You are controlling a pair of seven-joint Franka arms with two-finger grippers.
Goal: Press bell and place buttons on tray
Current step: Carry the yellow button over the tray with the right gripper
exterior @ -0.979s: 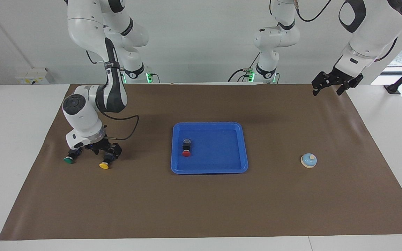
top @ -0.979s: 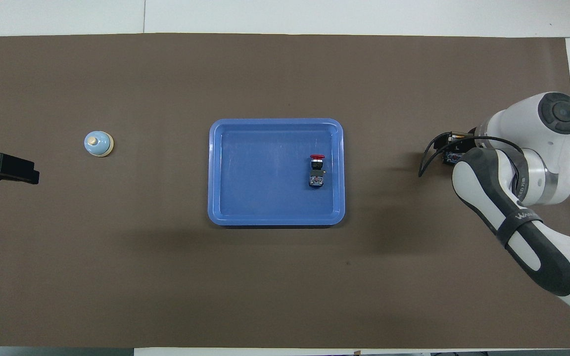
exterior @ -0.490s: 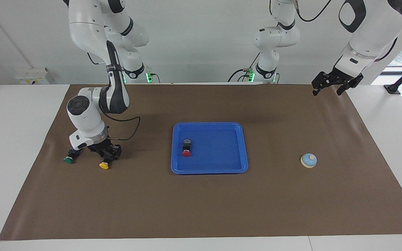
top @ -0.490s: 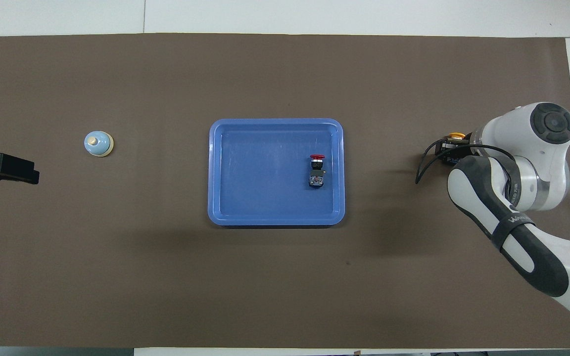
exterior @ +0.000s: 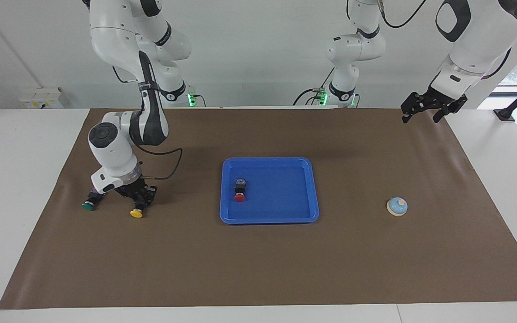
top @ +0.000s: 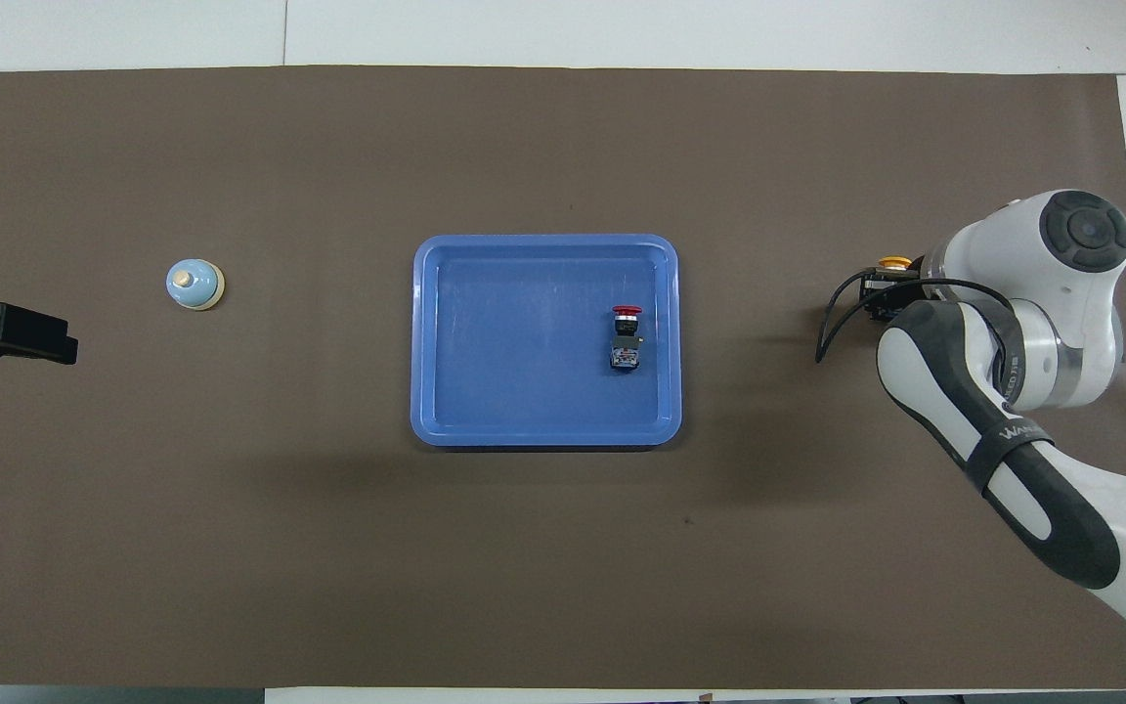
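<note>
Blue tray point(exterior: 269, 220) at mid-table is the landmark: the red button point(exterior: 239, 196) lies in it, so one of three is done. Toward the right arm's end from the tray, the yellow button point(exterior: 136, 212) is pinched in the right gripper point(exterior: 139, 200), seemingly just off the mat; the green button point(exterior: 89, 205) lies just beside it. Toward the left arm's end sits the bell point(exterior: 396, 207); whether it has been pressed cannot be told. The left gripper point(exterior: 433, 106) waits spread, nearer the robots than the bell.

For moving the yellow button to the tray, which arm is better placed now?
The right arm. The right gripper is already shut on the yellow button, beside the tray. The left gripper waits open at the left arm's end of the table.
</note>
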